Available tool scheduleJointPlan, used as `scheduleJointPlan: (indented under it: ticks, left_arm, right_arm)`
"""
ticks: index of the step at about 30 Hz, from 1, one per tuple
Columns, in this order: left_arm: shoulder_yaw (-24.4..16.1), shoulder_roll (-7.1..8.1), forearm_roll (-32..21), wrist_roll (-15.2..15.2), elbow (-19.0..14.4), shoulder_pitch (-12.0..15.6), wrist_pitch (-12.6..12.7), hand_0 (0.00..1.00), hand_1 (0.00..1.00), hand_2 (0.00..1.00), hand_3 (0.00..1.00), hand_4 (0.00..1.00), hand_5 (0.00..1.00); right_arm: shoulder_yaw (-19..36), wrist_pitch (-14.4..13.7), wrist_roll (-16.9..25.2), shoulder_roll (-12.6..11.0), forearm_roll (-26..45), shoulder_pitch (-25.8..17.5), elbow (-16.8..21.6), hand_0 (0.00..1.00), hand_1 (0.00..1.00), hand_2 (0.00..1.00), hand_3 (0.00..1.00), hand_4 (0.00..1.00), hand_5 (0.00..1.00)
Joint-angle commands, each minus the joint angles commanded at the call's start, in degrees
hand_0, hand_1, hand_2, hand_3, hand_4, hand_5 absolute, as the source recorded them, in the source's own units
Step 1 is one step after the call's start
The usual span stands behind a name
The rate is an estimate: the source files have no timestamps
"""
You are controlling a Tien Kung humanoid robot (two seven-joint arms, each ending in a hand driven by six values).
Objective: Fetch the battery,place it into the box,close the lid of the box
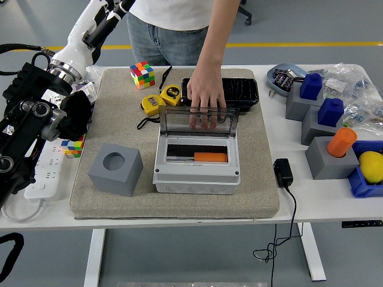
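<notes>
A grey box (196,177) sits on the beige mat (119,119) in the middle of the table. Its clear lid (179,121) stands upright at the back. An orange battery (210,157) lies inside the box beside a black part. A person across the table reaches over, and the person's hand (206,98) rests on the lid's top edge with fingers behind the clear panel. My left arm (72,51) is raised at the upper left, far from the box, and my left hand (121,5) is cut off by the picture's top edge.
On the mat are a grey cube with a round hole (115,169), a colour puzzle cube (142,75), yellow tape measures (160,98) and a black tray (239,91). Grey and blue blocks (317,107), an orange cylinder (342,142) and a black adapter (282,172) stand at the right.
</notes>
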Motion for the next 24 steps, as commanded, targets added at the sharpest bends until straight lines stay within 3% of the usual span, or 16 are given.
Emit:
scheduleJointPlan:
  ticks: [7, 11, 12, 16, 18, 24]
  left_arm:
    - [6.56, 2.59, 17.13, 5.73, -0.33, -0.17, -6.23, 0.998, 0.998, 0.998, 0.969, 0.998, 0.998]
    - [9.87, 3.65, 26.44, 6.83, -0.03, -0.38, -7.66, 0.998, 0.998, 0.998, 0.969, 0.998, 0.998]
    - [10.81, 3.94, 28.24, 6.96, -0.12, -0.38, -7.88, 0.998, 0.998, 0.998, 0.925, 0.998, 0.998]
    - [12.89, 4.61, 28.27, 7.47, -0.81, -0.09, -8.73, 0.998, 0.998, 0.998, 0.925, 0.998, 0.998]
    - [14.05, 5.09, 27.37, 7.77, -1.51, 0.27, -9.25, 0.998, 0.998, 0.978, 0.876, 0.998, 0.998]
    - [17.46, 6.26, 23.46, 8.07, -3.49, 0.89, -10.15, 0.998, 0.998, 0.959, 0.856, 0.998, 0.998]
  right_arm:
    - [-0.4, -0.02, -0.01, -0.07, 0.14, 0.1, 0.1, 0.982, 0.941, 0.87, 0.882, 0.998, 0.998]
    - [-0.41, 0.0, -0.03, -0.24, 0.06, 0.09, 0.07, 0.982, 0.941, 0.87, 0.882, 0.998, 0.998]
    - [-0.35, 0.01, -0.05, -0.26, 0.02, 0.04, 0.06, 0.982, 0.941, 0.87, 0.882, 0.998, 0.998]
    - [-0.18, 0.0, -0.08, -0.31, -0.16, -0.08, 0.06, 0.982, 0.941, 0.87, 0.882, 0.998, 0.998]
    - [-0.16, -0.02, -0.08, -0.29, -0.16, -0.13, 0.1, 0.982, 0.941, 0.87, 0.882, 0.998, 0.998]
    - [0.0, -0.01, -0.12, -0.24, -0.25, -0.26, 0.15, 0.982, 0.941, 0.87, 0.882, 0.998, 0.998]
